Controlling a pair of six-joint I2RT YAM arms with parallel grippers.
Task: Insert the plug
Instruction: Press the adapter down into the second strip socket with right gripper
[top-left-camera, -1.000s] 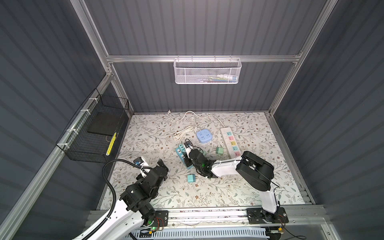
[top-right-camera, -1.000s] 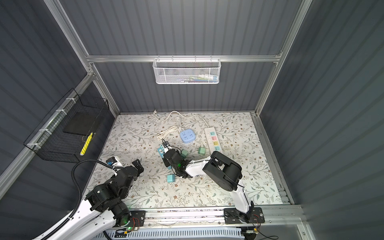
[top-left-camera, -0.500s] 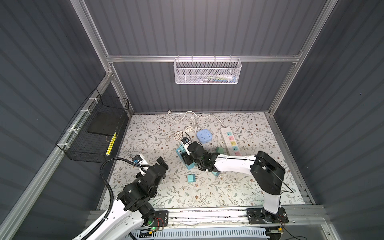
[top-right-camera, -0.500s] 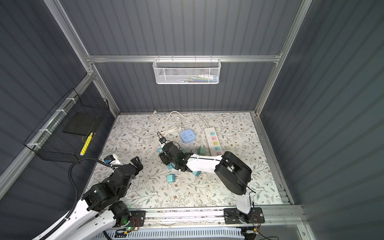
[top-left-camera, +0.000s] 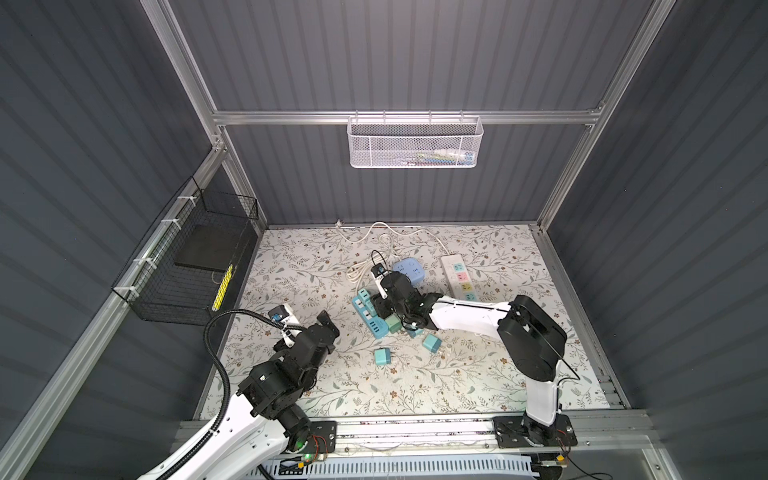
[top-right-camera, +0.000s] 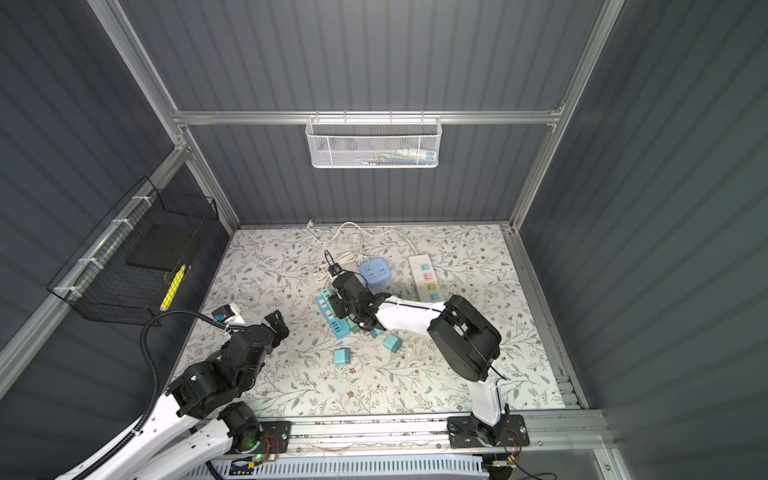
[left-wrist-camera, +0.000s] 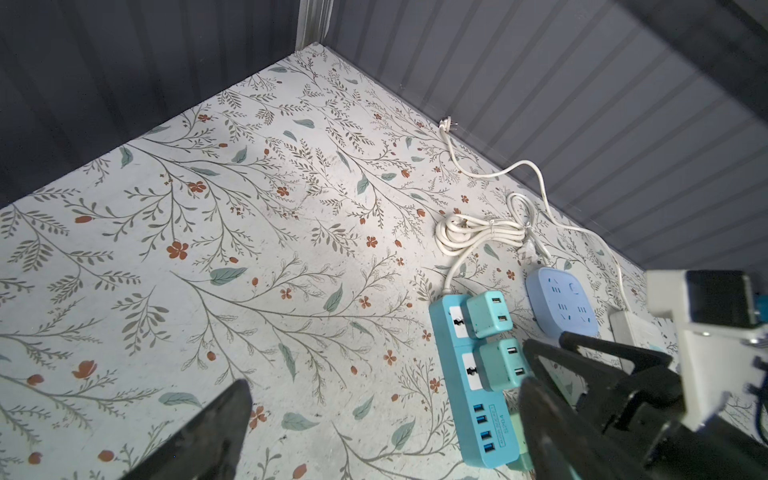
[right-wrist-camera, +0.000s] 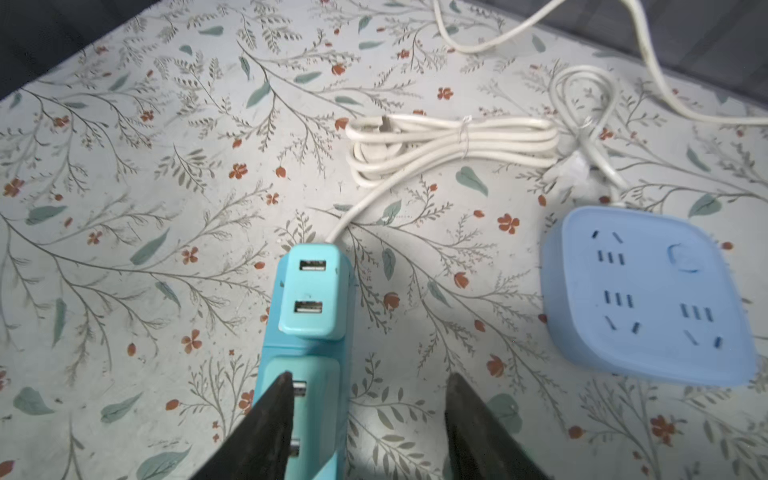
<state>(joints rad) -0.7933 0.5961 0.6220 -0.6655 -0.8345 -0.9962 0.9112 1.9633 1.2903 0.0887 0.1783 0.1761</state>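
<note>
Rises a little higher than a second ago, right arm unfolded, with the right tool (right-wrist-camera: 370, 376) parted where it was clamped shut before. Hovers now over the teal power strip (left-wrist-camera: 482, 428), apart and gripping nothing, one finger (right-wrist-camera: 266, 424) lying across the second plug (left-wrist-camera: 505, 365). Barely shifts the left tool (top-left-camera: 326, 322): spread wide, empty, toward the table's left edge, well apart from the strip.

Looks seated, that second plug, just beside the first plug (right-wrist-camera: 309, 291) at the strip's cord end. Reads as the tail of an insertion: let go, check the seat.

Leaves a loose plug (top-left-camera: 382, 356) and another loose plug (top-left-camera: 432, 343) between the strip and the front edge.

Calls next, probably, for moving the right tool back onto the second plug and closing it again. Cannot tell whether this strip keeps a free socket; shows open sockets on the blue socket block (right-wrist-camera: 648, 295) just beside.
</note>
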